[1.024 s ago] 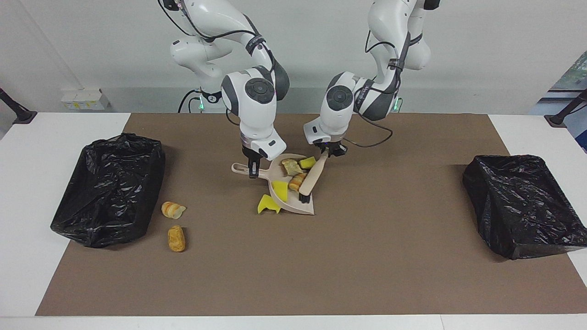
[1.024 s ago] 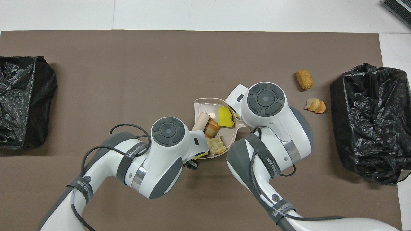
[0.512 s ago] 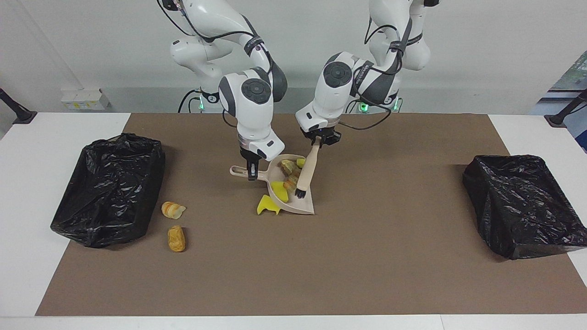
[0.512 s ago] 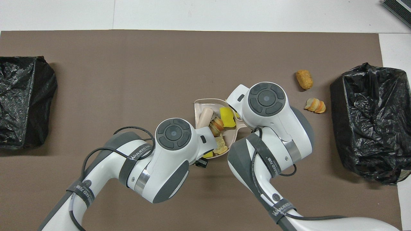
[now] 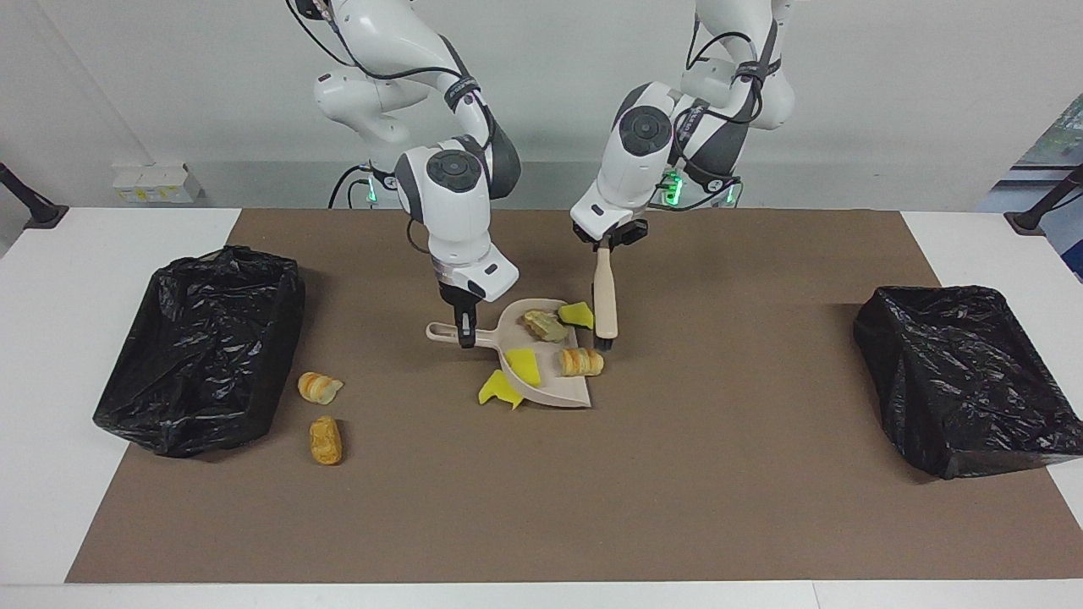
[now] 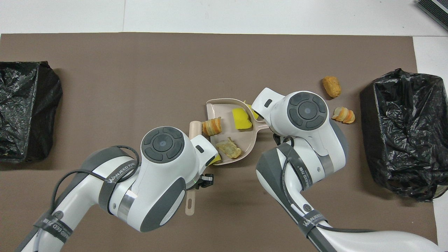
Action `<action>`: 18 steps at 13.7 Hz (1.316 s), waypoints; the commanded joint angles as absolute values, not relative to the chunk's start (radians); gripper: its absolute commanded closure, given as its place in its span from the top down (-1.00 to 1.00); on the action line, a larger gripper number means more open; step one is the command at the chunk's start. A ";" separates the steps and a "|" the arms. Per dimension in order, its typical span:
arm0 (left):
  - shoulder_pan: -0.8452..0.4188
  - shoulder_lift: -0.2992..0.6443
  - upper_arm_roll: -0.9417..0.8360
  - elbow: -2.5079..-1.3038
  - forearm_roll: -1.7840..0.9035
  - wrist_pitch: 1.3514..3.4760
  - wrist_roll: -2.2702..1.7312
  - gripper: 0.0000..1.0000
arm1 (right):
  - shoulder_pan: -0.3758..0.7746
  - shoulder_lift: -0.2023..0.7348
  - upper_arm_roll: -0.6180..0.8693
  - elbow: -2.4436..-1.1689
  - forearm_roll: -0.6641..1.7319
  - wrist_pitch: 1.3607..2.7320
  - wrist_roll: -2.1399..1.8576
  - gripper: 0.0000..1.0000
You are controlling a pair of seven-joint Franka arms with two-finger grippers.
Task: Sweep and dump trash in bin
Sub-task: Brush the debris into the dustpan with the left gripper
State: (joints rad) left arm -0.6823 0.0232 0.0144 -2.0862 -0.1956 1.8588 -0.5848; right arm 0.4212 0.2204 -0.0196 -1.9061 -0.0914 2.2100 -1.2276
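Note:
The beige dustpan (image 5: 565, 390) lies on the brown mat mid-table, its lip on the mat. My right gripper (image 5: 464, 328) is shut on its handle. In the pan are trash pieces: a yellow sponge chunk (image 5: 525, 366), a striped bread lump (image 5: 580, 362), a tan lump (image 5: 544, 325) and a second yellow piece (image 5: 576, 315). Another yellow piece (image 5: 499, 392) lies on the mat beside the pan, near its handle. My left gripper (image 5: 603, 244) is shut on the beige brush (image 5: 604, 296), which is held roughly level beside the pan. In the overhead view the pan (image 6: 215, 108) and brush (image 6: 189, 204) show between the wrists.
Two bread lumps (image 5: 320, 387) (image 5: 326, 440) lie on the mat beside the black bag-lined bin (image 5: 203, 347) at the right arm's end. A second black bin (image 5: 964, 372) stands at the left arm's end. The brown mat (image 5: 719, 491) covers most of the white table.
My left gripper lifted the brush out of the pan and swung it out beside it. The pan turned slightly, and the pieces in it shifted.

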 commanded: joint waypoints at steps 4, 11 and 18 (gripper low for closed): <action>-0.702 0.026 0.003 -2.237 -0.239 2.116 -0.778 -1.00 | 0.408 0.176 -0.009 -1.974 -0.055 2.217 -1.279 -1.00; -0.750 0.126 -0.005 -2.048 -0.302 2.203 -0.706 -1.00 | 0.411 0.172 -0.009 -1.976 -0.055 2.206 -1.264 -1.00; -0.744 0.051 -0.058 -1.990 -0.293 2.012 -0.722 -1.00 | 0.388 0.127 -0.009 -2.019 -0.040 2.247 -1.292 -1.00</action>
